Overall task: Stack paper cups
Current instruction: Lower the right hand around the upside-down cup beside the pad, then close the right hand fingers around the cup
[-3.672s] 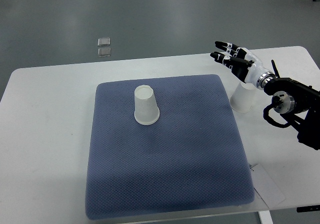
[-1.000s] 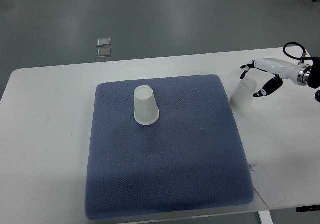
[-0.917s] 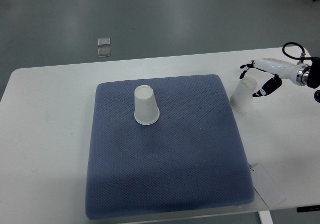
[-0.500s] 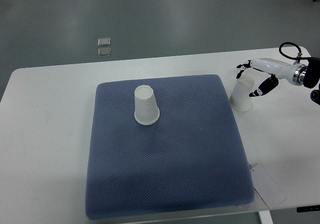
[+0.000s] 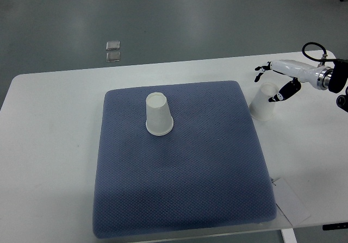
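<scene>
White and black, my right hand (image 5: pixel 278 77) reaches in from the right edge of the frame, in its upper right part, with the fingers (image 5: pixel 261 69) spread apart over the top of a paper cup (image 5: pixel 263 101). My thumb hangs just beside the cup's upper right side; whether it touches I cannot tell, and the hand grips nothing. That cup stands upside down on the bare white bench (image 5: pixel 49 145), just off the right edge of the blue mat (image 5: pixel 185 178), near the mat's upper right corner. A second paper cup (image 5: pixel 158 114) stands upside down too, on the mat, in its upper left part, well apart from the first. A white slip of paper (image 5: pixel 291 199) lies on the bench by the mat's lower right corner. Beyond the bench, in the upper left of the frame, two small clear squares (image 5: pixel 113 50) sit on the grey floor.
</scene>
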